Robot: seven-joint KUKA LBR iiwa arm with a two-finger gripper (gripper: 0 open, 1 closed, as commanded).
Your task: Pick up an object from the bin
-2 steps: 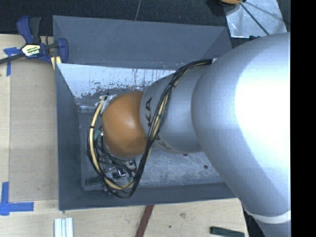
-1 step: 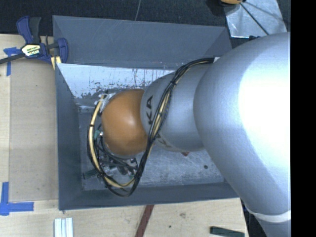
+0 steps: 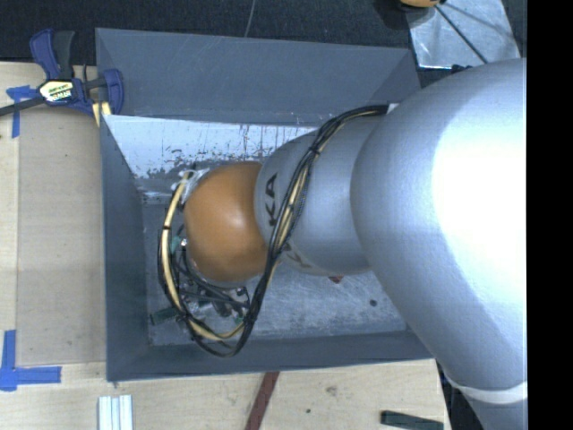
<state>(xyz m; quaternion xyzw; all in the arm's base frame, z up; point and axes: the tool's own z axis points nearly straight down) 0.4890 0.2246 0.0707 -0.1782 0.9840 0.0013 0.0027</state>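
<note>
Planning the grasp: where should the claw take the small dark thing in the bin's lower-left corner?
The small dark thing lies low by the bin's left wall, partly under the arm's cables. Probably come from above onto its exposed left end; its shape is mostly hidden.

dark floor (image 3: 179,3) beyond, dimly lit

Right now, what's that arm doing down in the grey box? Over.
Gripper low at the bin's left end. Its target hidden under the orange wrist cover. Nothing seen in the way.

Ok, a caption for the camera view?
Arm reaches deep into the grey bin, gripper low near its left wall.
</note>
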